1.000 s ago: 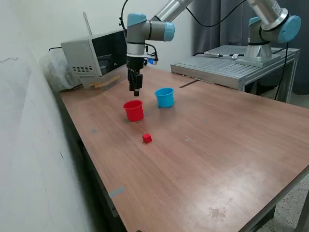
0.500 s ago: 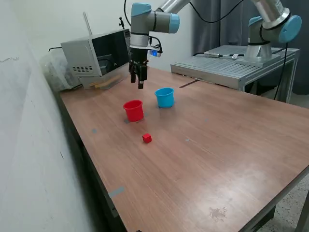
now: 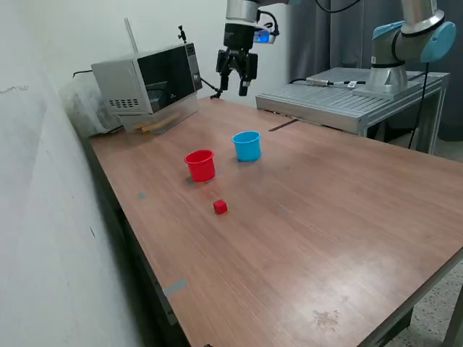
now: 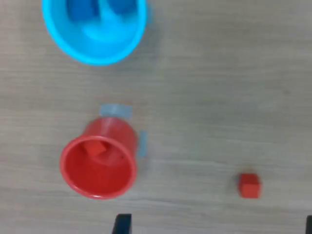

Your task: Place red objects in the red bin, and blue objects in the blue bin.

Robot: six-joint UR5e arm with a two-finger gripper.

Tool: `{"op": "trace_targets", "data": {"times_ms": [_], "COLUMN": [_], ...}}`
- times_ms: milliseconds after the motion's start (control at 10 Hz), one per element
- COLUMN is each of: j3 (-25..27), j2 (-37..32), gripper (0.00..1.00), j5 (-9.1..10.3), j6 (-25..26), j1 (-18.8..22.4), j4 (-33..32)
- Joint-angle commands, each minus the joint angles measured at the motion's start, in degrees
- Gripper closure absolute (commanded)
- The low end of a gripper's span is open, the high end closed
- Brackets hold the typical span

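claw [image 3: 236, 81] has risen high above the red bin [image 3: 200, 165], fingers apart, empty

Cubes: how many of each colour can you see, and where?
Red cubes: 2, one in the red bin at, one loose on the table at.
Blue cubes: 2, both in the blue bin, at and.
Total: 4.

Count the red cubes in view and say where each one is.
2. One red cube lies inside the red bin; the other red cube sits on the table, apart from both bins. None look hidden.
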Motion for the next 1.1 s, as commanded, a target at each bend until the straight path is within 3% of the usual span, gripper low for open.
{"op": "trace_targets", "data": {"times_ms": [0,300,500,800,1000], "j3": [2.8,2.0,-1.9,-13.4,-16.2], "j2": [-9.5,-9.4,-6.6,4.9,12.0], "gripper": [0.0,0.0,0.0,0.0,0.0], "j5": [-0.08,-0.08,-0.08,-0.6,-0.52], "j6": [-0.1,0.8,3.7,10.6,11.2], "j1": [3.3,7.9,11.8,15.8,16.5], "j4": [6.7,6.7,6.7,6.6,3.4]}}
